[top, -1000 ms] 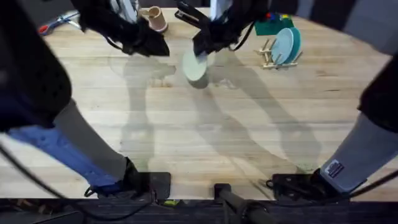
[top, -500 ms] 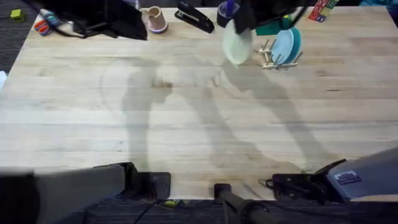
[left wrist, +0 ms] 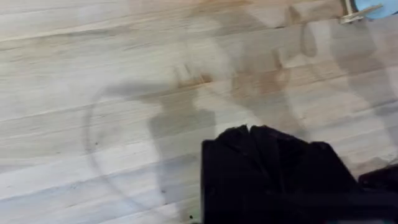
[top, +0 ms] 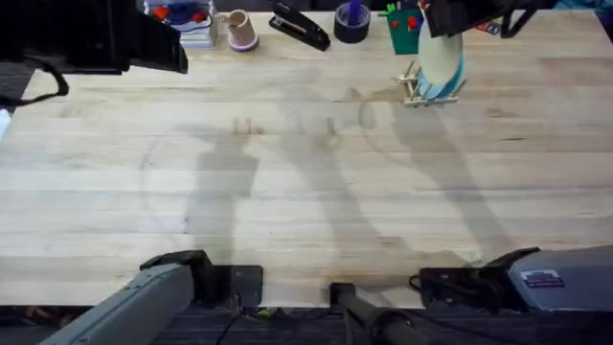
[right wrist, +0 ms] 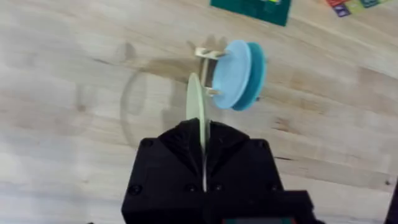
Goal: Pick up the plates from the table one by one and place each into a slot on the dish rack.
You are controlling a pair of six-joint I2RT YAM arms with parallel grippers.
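My right gripper (right wrist: 202,163) pinches the cream plate (right wrist: 197,115) edge-on above the dish rack (right wrist: 210,71). Drifting toward two o'clock, it could strike the blue plate (right wrist: 235,74). My left jaws are nearly shut and empty.

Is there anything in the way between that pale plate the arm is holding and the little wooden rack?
Nothing visible blocks it. The right gripper holds the cream plate on edge just above the dish rack. The blue plates already fill slots on one side, so it must go into a free slot beside them.
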